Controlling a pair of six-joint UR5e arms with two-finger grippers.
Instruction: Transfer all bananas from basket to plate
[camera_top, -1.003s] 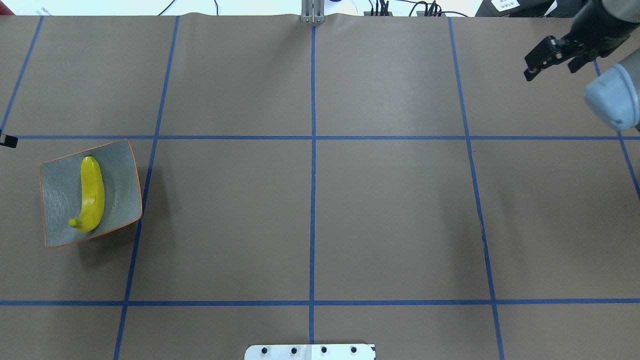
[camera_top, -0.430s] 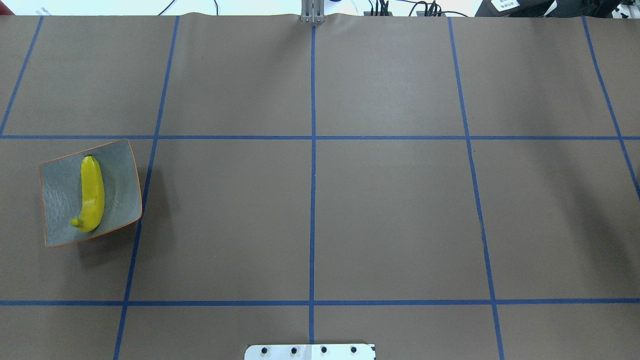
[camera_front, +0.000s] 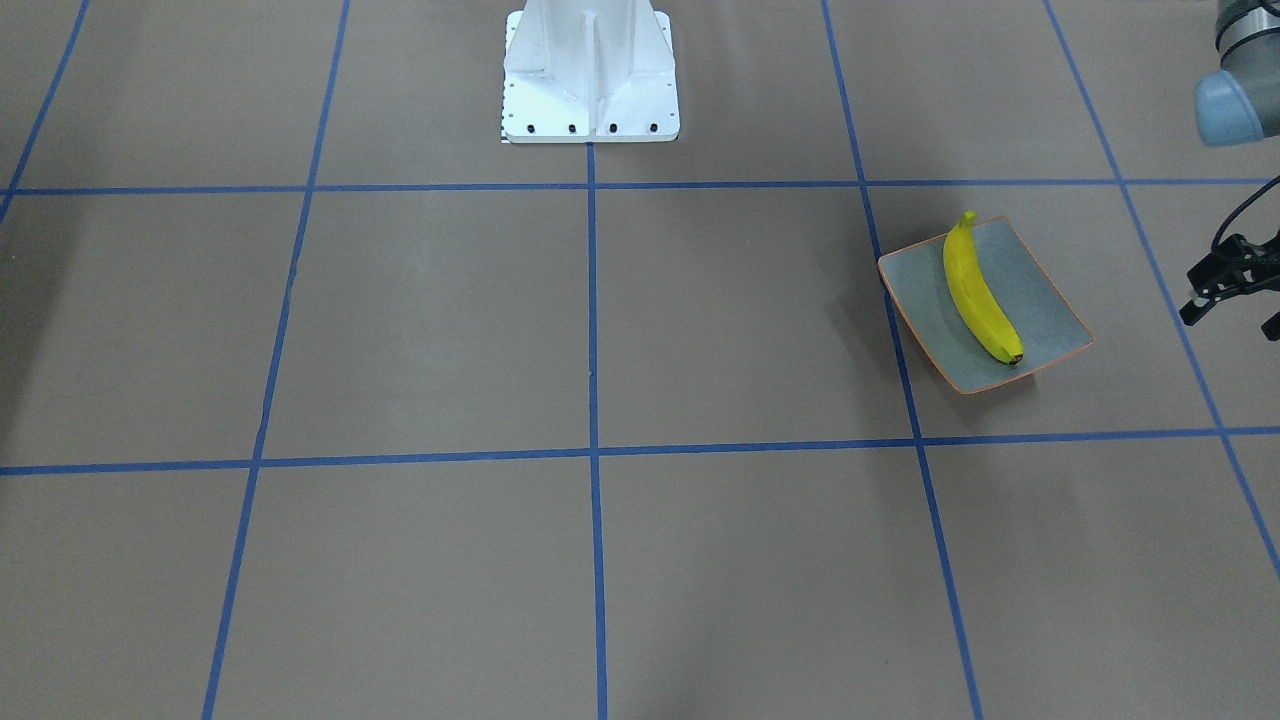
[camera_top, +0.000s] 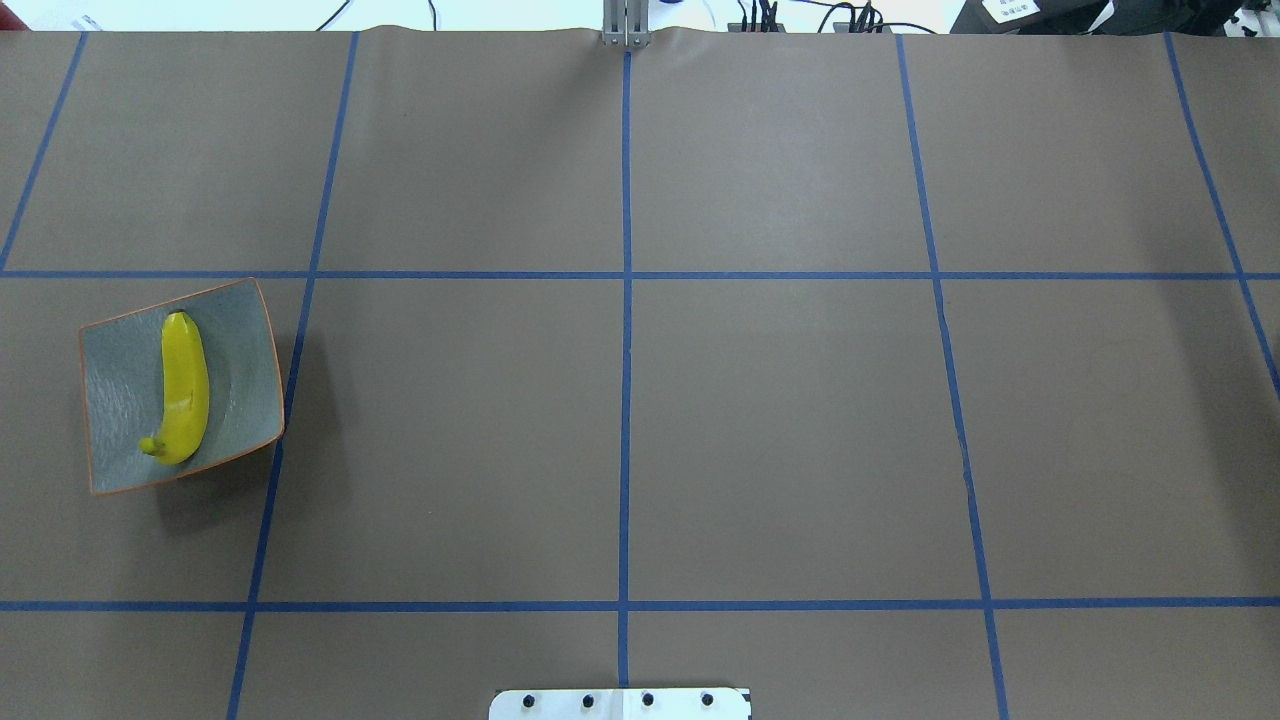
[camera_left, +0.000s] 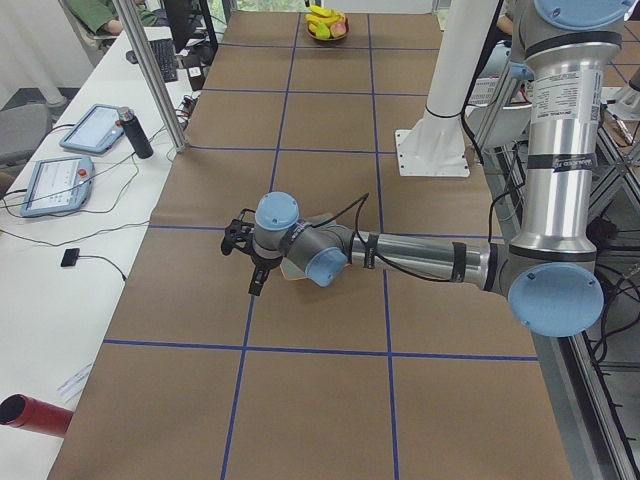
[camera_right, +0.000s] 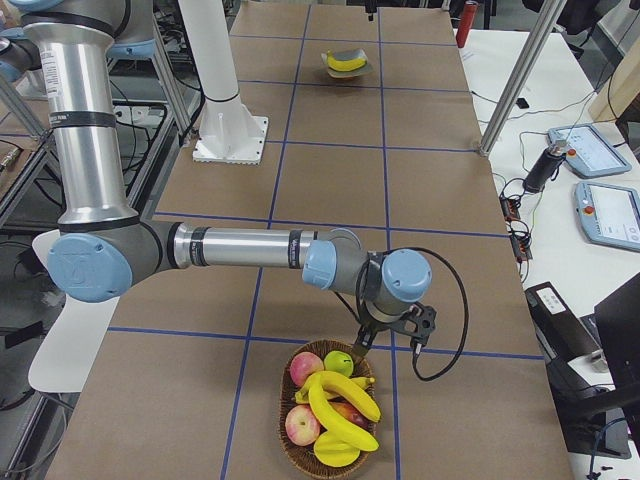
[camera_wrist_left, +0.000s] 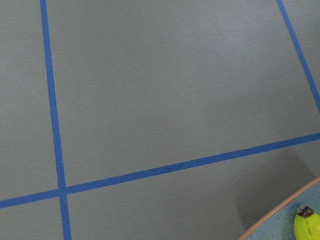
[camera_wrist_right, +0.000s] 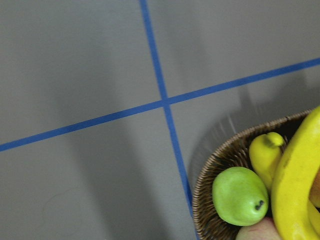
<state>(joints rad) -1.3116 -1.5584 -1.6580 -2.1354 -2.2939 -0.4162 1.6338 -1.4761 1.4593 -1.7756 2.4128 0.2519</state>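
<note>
One banana (camera_top: 186, 390) lies on the plate (camera_top: 120, 400) near the table's (camera_top: 780, 420) left end. More bananas (camera_right: 340, 405) sit in the basket (camera_wrist_right: 202, 180) at the right end. The left gripper (camera_front: 1230, 322) hangs beside the plate, jaws apart and empty. The right gripper (camera_right: 387, 345) hovers at the basket's rim, open and empty.

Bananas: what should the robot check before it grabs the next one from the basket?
1. Bananas to fetch: ok. Several bananas lie in the basket, on top of the other fruit.
2. Room on the plate: ok. Only one banana lies on it, with bare space on both sides.
3. Right gripper near the basket: ok. It hangs by the rim, close to the green pear.
4. Right gripper open and ready: ok. Its jaws are apart and empty.
5. Left gripper out of the way: ok. It is beside the plate, not over it, open and empty.
</note>
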